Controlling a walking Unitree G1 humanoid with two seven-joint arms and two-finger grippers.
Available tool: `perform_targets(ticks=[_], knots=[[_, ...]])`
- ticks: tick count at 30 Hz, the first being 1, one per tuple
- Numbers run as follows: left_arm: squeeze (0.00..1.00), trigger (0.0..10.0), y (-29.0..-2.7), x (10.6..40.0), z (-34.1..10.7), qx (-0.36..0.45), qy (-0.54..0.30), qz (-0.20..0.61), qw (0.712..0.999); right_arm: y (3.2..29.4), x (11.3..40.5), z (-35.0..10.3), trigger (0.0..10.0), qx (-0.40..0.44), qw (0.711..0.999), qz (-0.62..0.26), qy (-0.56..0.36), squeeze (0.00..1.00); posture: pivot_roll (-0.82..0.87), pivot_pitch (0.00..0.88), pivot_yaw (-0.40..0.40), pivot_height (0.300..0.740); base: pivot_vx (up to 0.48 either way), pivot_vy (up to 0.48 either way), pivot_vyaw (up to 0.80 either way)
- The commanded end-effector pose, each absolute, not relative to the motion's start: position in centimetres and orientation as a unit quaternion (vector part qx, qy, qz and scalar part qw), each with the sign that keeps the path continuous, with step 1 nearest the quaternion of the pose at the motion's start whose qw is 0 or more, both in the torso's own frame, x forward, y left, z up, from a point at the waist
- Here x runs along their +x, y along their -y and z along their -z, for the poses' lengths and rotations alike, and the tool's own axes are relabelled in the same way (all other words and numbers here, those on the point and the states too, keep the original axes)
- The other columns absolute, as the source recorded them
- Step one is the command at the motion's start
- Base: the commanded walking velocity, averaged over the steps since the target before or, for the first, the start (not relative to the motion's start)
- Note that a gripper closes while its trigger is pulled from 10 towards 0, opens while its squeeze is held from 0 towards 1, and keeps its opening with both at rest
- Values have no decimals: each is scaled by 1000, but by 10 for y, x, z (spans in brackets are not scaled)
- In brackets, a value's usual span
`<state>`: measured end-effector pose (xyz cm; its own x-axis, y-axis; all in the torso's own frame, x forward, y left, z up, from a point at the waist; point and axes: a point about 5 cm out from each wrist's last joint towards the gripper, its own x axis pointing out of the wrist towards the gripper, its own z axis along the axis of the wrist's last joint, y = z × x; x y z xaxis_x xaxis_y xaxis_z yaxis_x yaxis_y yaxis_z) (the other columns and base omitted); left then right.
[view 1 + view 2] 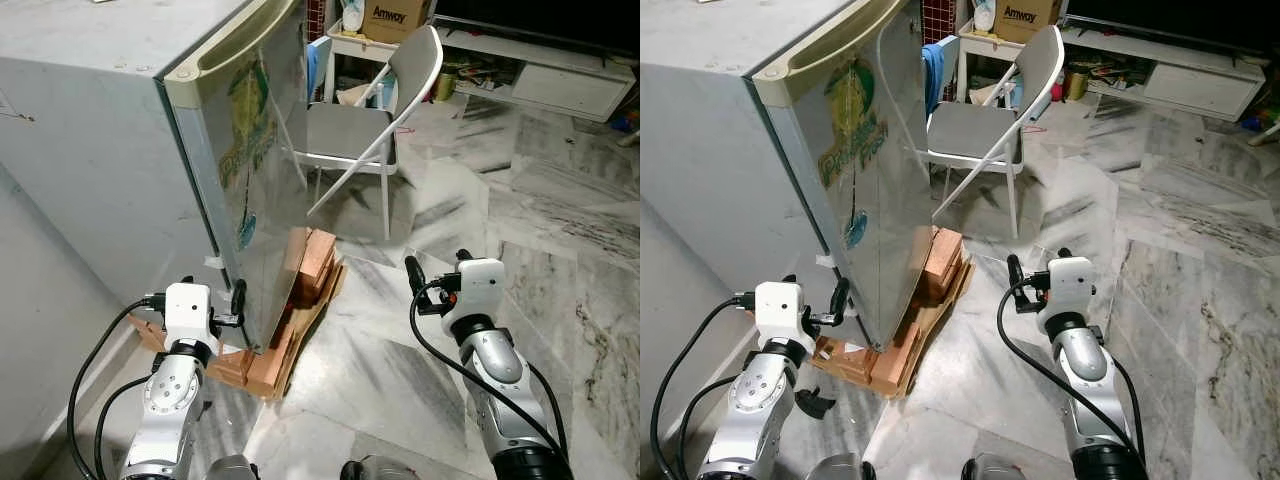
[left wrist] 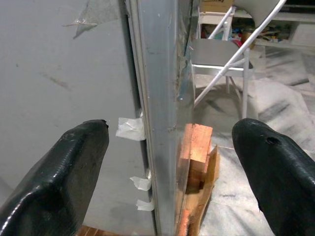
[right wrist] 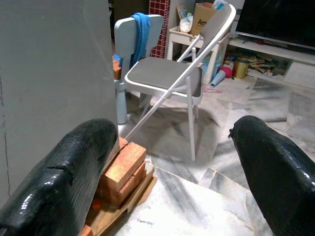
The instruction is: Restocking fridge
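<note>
Fridge point(image 1: 150, 130): door shut; stood on bricks point(image 1: 318, 262), beside a chair point(image 1: 352, 130)
Left gripper point(image 2: 167, 162): fingers spread wide; held at the door's lower edge
Right gripper point(image 3: 172, 167): fingers spread, nothing grasped; raised over the floor point(image 1: 400, 330)

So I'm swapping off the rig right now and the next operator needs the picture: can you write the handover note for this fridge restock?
Left gripper: open, empty, low down, fingers either side of the fridge door's edge near its bottom corner.
Right gripper: open, empty, held out over the marble floor to the right of the fridge.
Fridge: door shut, standing on bricks and cardboard. A folding chair stands just beyond it.
Done: robot is at the fridge, left gripper lined up on the door.
Left: open the door and restock; no stock items are visible.
</note>
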<state>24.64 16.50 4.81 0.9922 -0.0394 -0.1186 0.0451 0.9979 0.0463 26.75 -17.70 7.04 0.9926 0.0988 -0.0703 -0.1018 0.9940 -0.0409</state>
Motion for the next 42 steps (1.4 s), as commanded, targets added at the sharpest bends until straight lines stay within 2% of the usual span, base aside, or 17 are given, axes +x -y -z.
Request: perform_targets(ticks=[1,19,24,42], knots=[[0,10000,-166,252,-53,34,-49,10,998,172,270,-73,10000,-23,998,-61,-21,0,33,12,-19,740,0,0,0],[0,10000,-169,267,-62,63,-44,11,997,169,280,-76,10000,-13,998,-55,-12,0,45,19,-10,740,0,0,0],[0,10000,-171,266,-65,39,-36,9,999,163,276,-83,10000,-22,997,-78,8,0,47,27,-19,740,0,0,0],[0,10000,-171,263,-72,20,-30,1,999,170,268,-80,10000,15,998,-60,-1,0,49,44,-34,740,0,0,0]])
